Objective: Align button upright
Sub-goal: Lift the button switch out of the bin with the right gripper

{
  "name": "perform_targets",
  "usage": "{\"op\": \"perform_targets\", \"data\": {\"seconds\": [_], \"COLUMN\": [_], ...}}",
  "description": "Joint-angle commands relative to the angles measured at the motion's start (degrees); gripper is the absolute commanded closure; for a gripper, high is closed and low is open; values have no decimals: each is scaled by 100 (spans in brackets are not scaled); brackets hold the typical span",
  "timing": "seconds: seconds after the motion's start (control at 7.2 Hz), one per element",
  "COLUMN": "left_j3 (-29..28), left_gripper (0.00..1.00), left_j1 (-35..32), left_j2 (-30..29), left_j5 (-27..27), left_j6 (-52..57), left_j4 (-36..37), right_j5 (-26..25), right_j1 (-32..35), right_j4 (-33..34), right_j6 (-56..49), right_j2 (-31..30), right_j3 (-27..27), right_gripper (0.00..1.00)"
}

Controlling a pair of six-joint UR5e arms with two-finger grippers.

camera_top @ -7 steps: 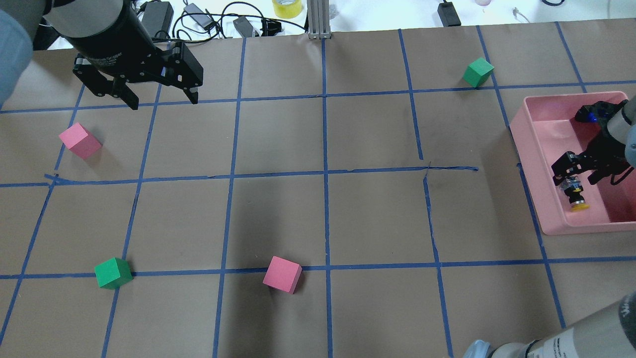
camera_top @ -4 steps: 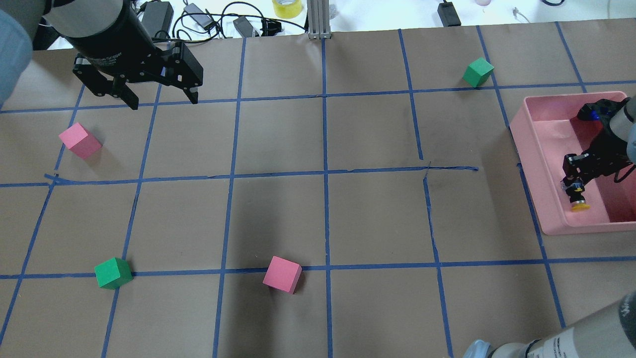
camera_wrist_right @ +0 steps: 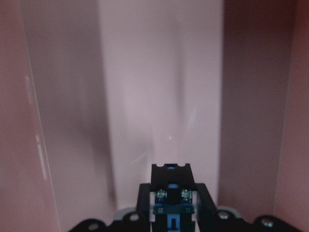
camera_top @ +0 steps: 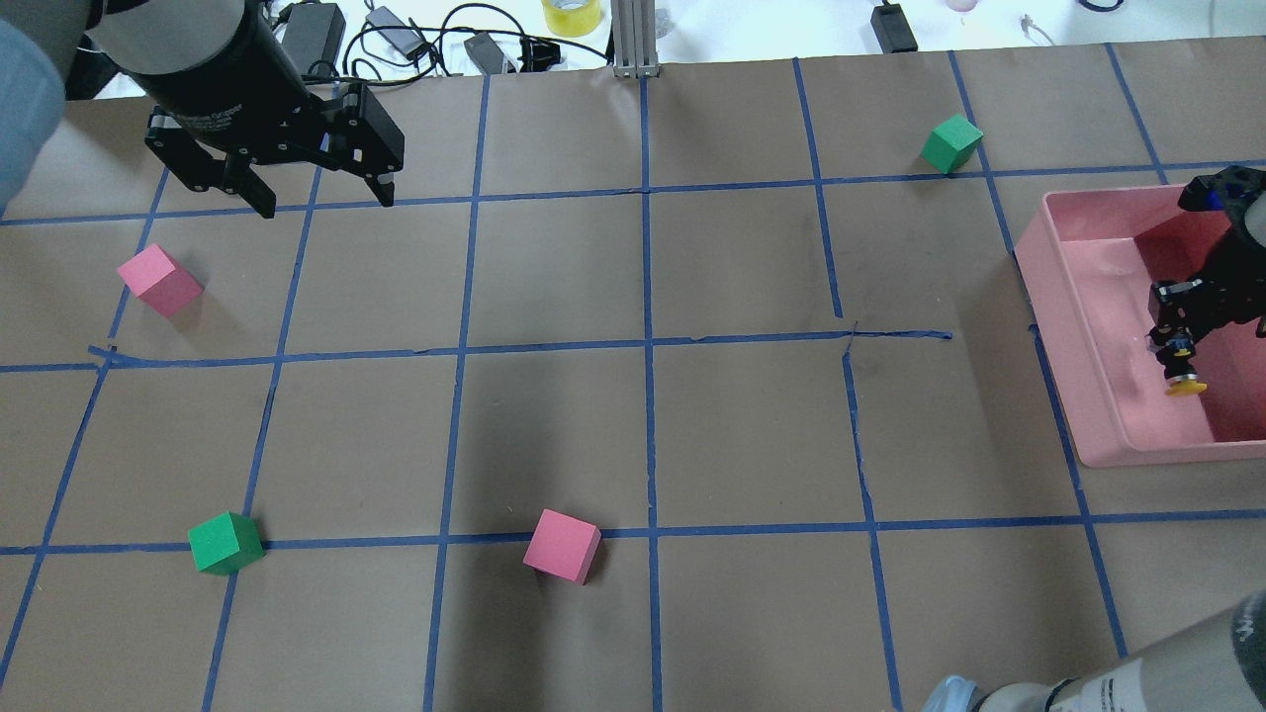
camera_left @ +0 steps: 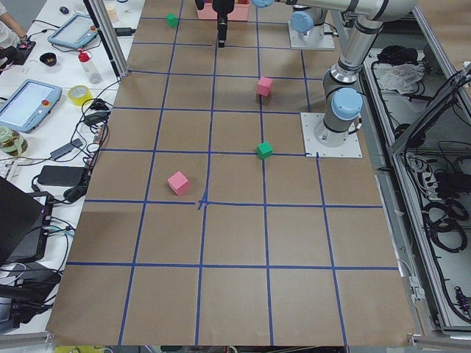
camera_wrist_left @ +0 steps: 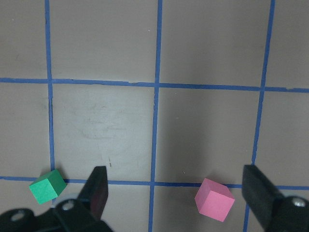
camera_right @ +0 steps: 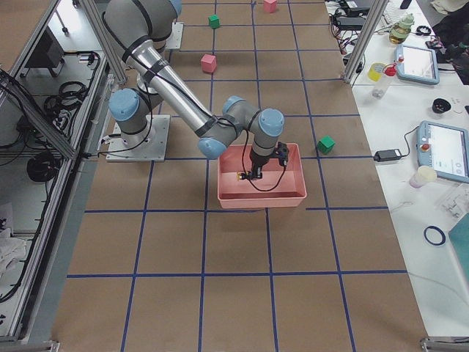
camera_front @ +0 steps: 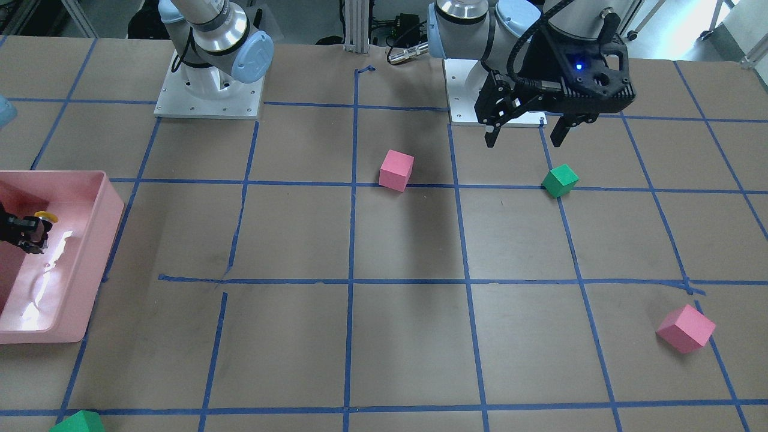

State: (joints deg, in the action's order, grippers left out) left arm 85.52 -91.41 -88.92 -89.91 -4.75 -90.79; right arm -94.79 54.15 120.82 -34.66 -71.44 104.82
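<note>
The button (camera_top: 1181, 379), with its yellow cap (camera_front: 43, 215), is inside the pink bin (camera_top: 1063, 326). My right gripper (camera_top: 1175, 346) is shut on its base end. The button is tilted, its cap pointing toward the robot's side of the table. In the right wrist view the button's base (camera_wrist_right: 171, 195) sits between the fingers over the bin floor. I cannot tell whether it touches the floor. My left gripper (camera_top: 324, 203) hangs open and empty above the far left of the table, far from the bin.
Two pink cubes (camera_top: 158, 280) (camera_top: 562, 546) and two green cubes (camera_top: 226, 542) (camera_top: 951, 143) lie on the brown paper with its blue tape grid. The bin (camera_front: 99, 228) stands at the table's right edge. Cables and a tape roll (camera_top: 572, 15) lie beyond the far edge.
My right gripper closed on the button, then moved to the right inside the bin, carrying it along. The left arm has not moved.
</note>
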Motion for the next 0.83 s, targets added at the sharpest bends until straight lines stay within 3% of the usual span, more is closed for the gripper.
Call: {"op": "perform_targets", "data": {"seconds": [0.0, 0.69], "left_j3": [0, 0], "left_gripper": [0, 0], "left_j1": [0, 0], "left_j2": [6, -3], "left_j5": [0, 0], "left_j6": [0, 0], "left_j4": [0, 0], "right_j5": [22, 66], "right_j1": [-1, 445], "right_j4": [-504, -1437], "right_j6": [65, 143], "right_j2": [-220, -642], "right_j3": [-372, -1137], "right_gripper": [100, 100]}}
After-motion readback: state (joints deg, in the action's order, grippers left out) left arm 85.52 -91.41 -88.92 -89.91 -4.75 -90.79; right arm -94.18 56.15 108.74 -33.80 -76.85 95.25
